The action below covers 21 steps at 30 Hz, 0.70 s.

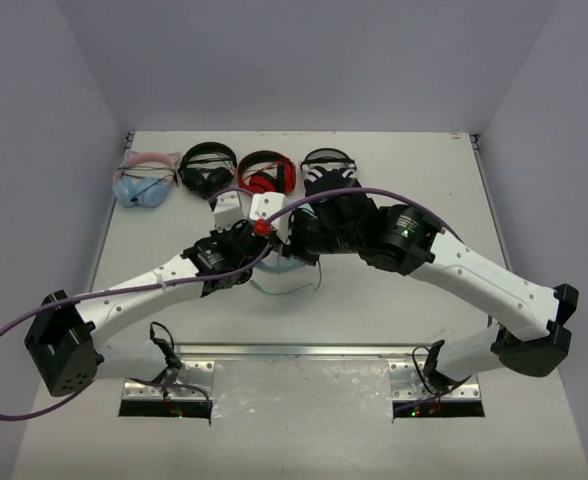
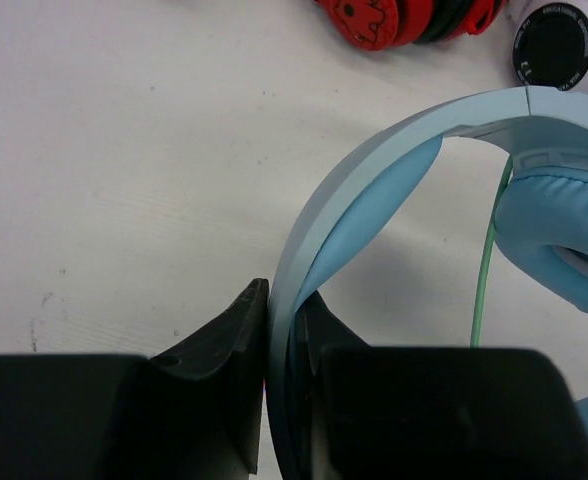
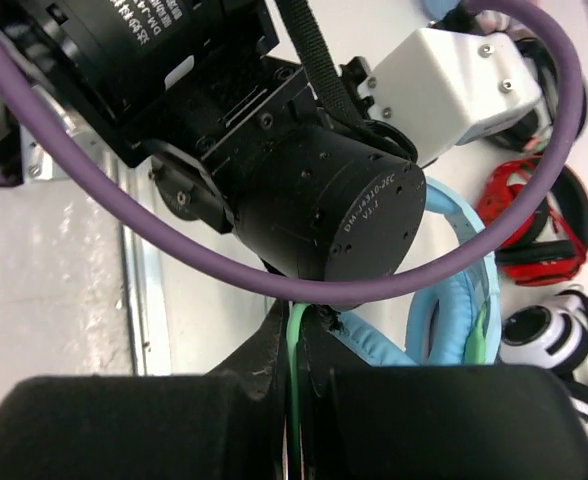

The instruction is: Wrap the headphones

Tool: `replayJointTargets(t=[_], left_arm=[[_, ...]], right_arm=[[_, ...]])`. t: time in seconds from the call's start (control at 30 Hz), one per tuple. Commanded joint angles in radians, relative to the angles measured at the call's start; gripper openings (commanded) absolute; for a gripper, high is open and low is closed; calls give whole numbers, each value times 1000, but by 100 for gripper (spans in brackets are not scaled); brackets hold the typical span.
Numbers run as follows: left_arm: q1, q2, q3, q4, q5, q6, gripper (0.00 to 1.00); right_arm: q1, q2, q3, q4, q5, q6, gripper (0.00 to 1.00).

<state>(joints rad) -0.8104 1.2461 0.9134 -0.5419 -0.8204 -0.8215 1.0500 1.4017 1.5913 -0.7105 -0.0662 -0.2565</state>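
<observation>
The light-blue headphones (image 1: 286,262) are held up over the table's middle, mostly hidden under both wrists. In the left wrist view my left gripper (image 2: 284,335) is shut on their blue headband (image 2: 374,190). A padded ear cup (image 2: 559,225) and the pale-green cable (image 2: 486,260) lie to its right. In the right wrist view my right gripper (image 3: 296,345) is shut on the green cable (image 3: 295,335), just below the left arm's black wrist (image 3: 324,190). A blue ear cup (image 3: 454,300) lies beside it. From above, a loop of cable (image 1: 279,290) trails towards the near edge.
Other headphones stand in a row at the back: a cat-ear pair (image 1: 144,182), a black pair (image 1: 207,168), a red-and-black pair (image 1: 267,173) and a white-and-black pair (image 1: 329,168). A purple robot cable (image 1: 374,193) arcs over the wrists.
</observation>
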Motion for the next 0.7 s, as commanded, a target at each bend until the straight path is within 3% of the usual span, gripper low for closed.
replayJointTargets(t=[0.0,0.2,0.4,0.67], left_arm=[[-128,-105,-88,201,-60,50,0],[-141,-200,-195,357,9,134,0],[-138,-254,-211,407,35,201,0],[-141,-186,-171,465,186,379,0]], right_arm=[[-130,-33,16,232,193,-128,1],[-169,-63,-88,281,197,-113,2],[-251,-113,-204,370,140,-30,1],[-281,-32,-70,299,138,-59,1]])
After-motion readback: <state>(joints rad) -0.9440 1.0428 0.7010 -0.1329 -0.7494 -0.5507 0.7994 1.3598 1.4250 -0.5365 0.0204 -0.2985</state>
